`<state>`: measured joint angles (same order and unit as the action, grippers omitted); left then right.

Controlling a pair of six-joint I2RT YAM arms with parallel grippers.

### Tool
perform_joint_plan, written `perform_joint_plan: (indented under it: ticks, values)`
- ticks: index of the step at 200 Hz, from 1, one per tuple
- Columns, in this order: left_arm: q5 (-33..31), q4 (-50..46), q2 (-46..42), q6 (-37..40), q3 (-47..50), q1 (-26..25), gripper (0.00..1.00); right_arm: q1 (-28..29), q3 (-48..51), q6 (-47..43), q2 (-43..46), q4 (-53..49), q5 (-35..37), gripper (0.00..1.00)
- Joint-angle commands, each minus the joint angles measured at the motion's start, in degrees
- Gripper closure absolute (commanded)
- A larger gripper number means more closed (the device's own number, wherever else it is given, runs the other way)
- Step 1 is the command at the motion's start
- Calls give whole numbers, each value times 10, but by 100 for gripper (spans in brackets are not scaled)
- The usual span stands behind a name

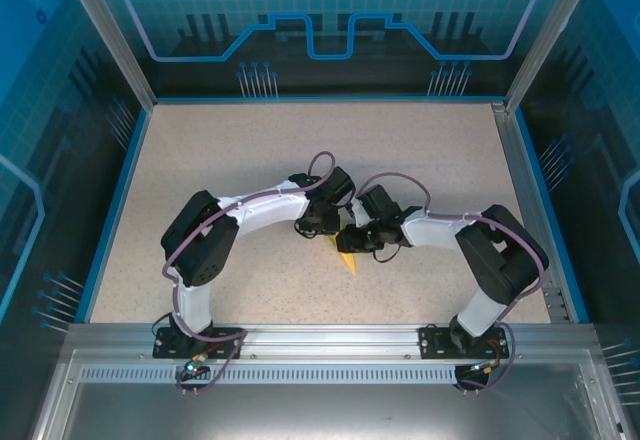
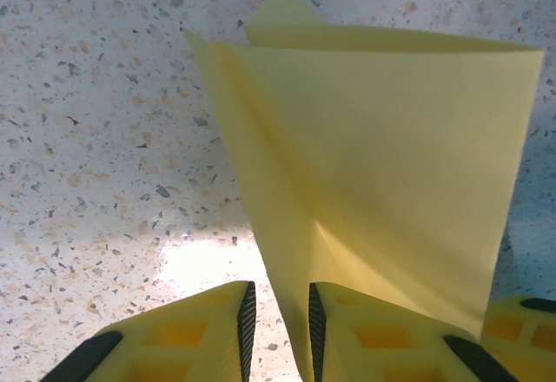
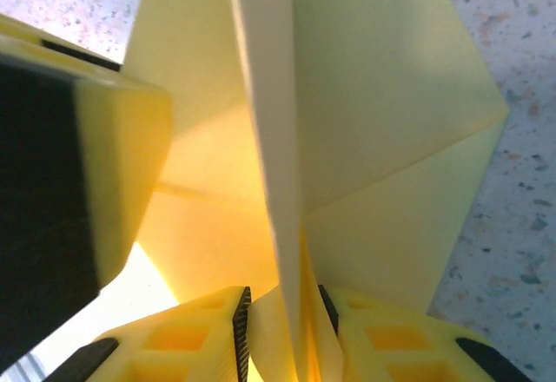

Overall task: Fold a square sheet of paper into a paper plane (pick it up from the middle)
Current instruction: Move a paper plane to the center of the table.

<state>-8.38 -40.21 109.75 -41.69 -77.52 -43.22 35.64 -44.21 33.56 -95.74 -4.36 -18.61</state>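
Partly folded pale-yellow paper sheet (image 2: 382, 156), above the speckled surface (image 2: 87, 139): left fingers (image 2: 365, 339) part open, loose around its fold; right fingers (image 3: 391, 347) part open, closing on stacked layers; creases run straight ahead of both, arms equally near

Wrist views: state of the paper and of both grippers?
pale-yellow partly folded paper sheet: creased into layered flaps, not yet a finished dart, between both grippers.
left gripper: part open around the sheet, which runs between its pads.
right gripper: part open, closing on the sheet's layered folds.
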Motion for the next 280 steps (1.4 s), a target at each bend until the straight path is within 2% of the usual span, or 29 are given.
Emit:
perform_joint_plan:
  ticks: [1, 59, 85, 132, 167, 187, 239, 280]
  values:
    - [-7, -6, -24, -6, -1, 3, 74, 14, -22, -15, -14, -23, 19, 74]
    - [-7, -3, -31, -6, 7, 3, 75, 25, -35, -17, -23, -43, 44, 87]
    - [-19, 32, -81, -19, 44, 3, 74, 29, -47, -19, -2, -72, 68, 93]
    - [-86, 76, -198, -64, 126, 21, 68, 62, -119, -23, 37, -204, 213, 94]
    - [-93, 97, -262, -104, 192, 60, 65, 89, -170, 8, 16, -271, 299, 93]
    - [-86, 104, -283, -113, 216, 78, 64, 99, -195, 38, -15, -289, 313, 91]
    - [-76, 101, -290, -112, 229, 91, 64, 117, -258, 80, -113, -306, 292, 91]
    - [-70, 103, -285, -106, 228, 95, 64, 123, -270, 98, -146, -306, 292, 90]
